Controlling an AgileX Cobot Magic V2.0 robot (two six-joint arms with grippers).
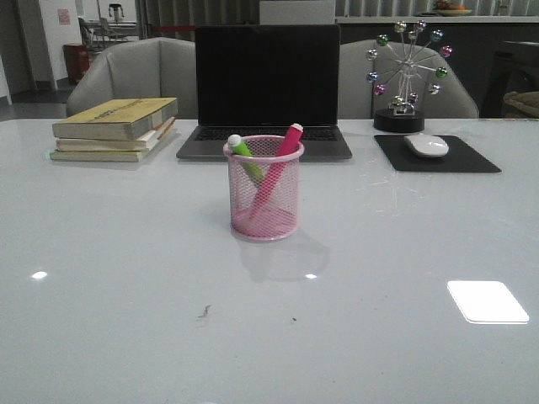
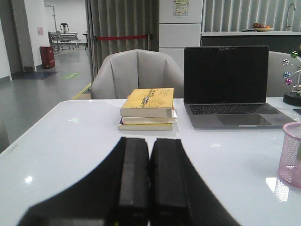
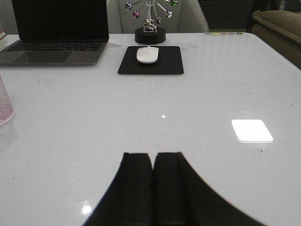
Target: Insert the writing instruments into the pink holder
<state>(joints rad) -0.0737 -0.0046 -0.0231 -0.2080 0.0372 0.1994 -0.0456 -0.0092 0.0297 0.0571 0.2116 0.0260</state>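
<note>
The pink wire-mesh holder (image 1: 264,189) stands upright in the middle of the white table. Inside it lean two highlighters: the green one (image 1: 244,154) toward the left rim, the magenta one (image 1: 281,156) toward the right rim, caps sticking out above. In the left wrist view the holder (image 2: 291,154) shows at the edge of the picture; in the right wrist view only a sliver of the holder (image 3: 4,104) shows. My left gripper (image 2: 149,141) is shut and holds nothing, well above the table. My right gripper (image 3: 153,155) is also shut and holds nothing. Neither gripper appears in the front view.
Behind the holder sits an open laptop (image 1: 266,88). A stack of books (image 1: 115,128) lies at the back left. At the back right are a white mouse (image 1: 426,145) on a black pad (image 1: 435,154) and a ball ornament (image 1: 408,76). Grey chairs stand behind the table.
</note>
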